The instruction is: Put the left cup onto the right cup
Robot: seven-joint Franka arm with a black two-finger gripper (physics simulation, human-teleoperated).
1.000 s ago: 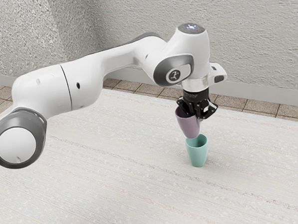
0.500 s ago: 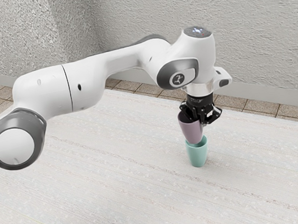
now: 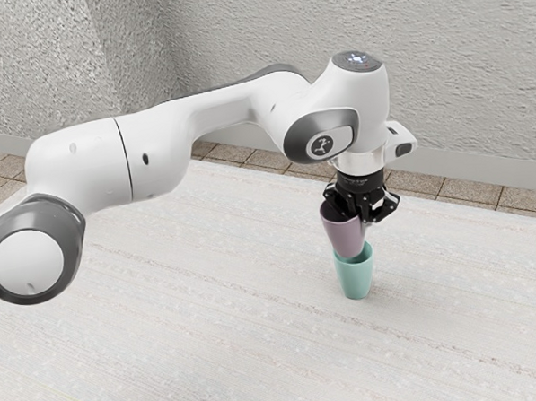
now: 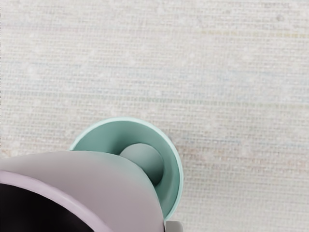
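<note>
A pale, woven-textured bench [image 3: 212, 338] fills the foreground. Behind it are a rough grey plaster wall [image 3: 467, 55] and a strip of brown floor tiles [image 3: 470, 190].

My white arm [image 3: 202, 137] comes in from the exterior view's left and runs roughly level above the bench. It bends at the wrist so that the black gripper [image 3: 362, 206] points straight down. The gripper is clenched on the rim of a mauve cup [image 3: 344, 237], which hangs slightly tilted beneath it.

The mauve cup's base sits at the mouth of a teal cup [image 3: 354, 275] and appears to be just inside the rim. The teal cup stands upright on the bench.

From the wrist camera, the mauve cup's wall [image 4: 96, 183] looms directly under my hand and covers part of the teal cup's opening [image 4: 176, 164]. The teal cup's inner floor shows beside it, with bare bench [image 4: 193, 58] beyond.
</note>
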